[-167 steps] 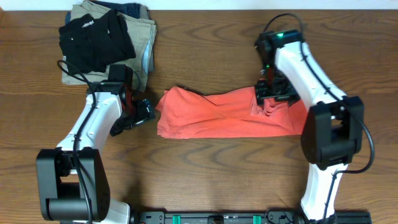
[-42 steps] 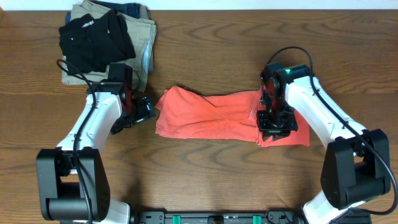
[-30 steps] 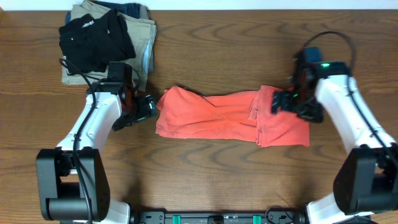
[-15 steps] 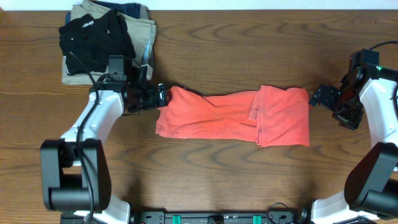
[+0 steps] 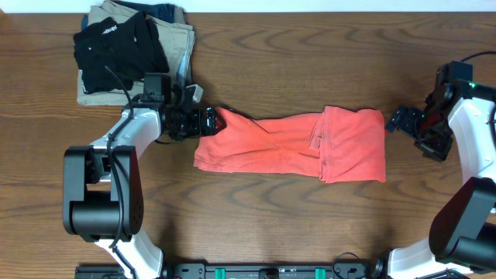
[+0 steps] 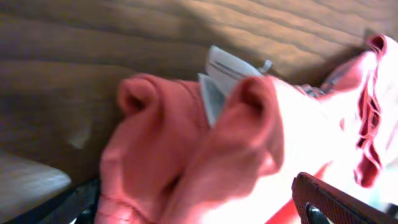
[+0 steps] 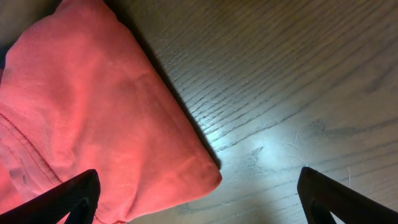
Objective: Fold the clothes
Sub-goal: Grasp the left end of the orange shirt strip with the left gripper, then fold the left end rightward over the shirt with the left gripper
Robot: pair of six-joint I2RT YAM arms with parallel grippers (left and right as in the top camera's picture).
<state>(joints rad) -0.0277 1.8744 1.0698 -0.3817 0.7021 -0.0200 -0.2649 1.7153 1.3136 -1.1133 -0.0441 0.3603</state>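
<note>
Clothes [image 5: 288,147]: one coral-red T-shirt, gathered into a long band lying on the surface [image 5: 294,62] and stretched between the two end effectors. The part nearer the right one is doubled over, with a stitched hem showing.
Left end effector [image 5: 206,122]: set at the shirt's near end and reaching into the crumpled cloth, fingers spread wide.
Left wrist view: blurred. Bunched red fabric fills the gap between the two fingers [image 6: 65,202], which sit far apart at the lower corners. The cloth is not pinched, and I cannot tell whether either pad touches it.
Neck tag [image 6: 225,76]: white, standing up out of the folds just ahead of the left end effector, beyond the nearest bunch.
Right end effector [image 5: 397,121]: spread wide and holding nothing, just beside the shirt's far edge, with a sliver of bare wood between them in the overhead view.
Right wrist view: the shirt's corner lies flat ahead of one finger [image 7: 71,196]; the other finger is over bare wood.
Other clothing: a black folded garment [image 5: 116,46] lies on khaki folded trousers [image 5: 174,43], behind and to one side of the left end effector and apart from the shirt.
</note>
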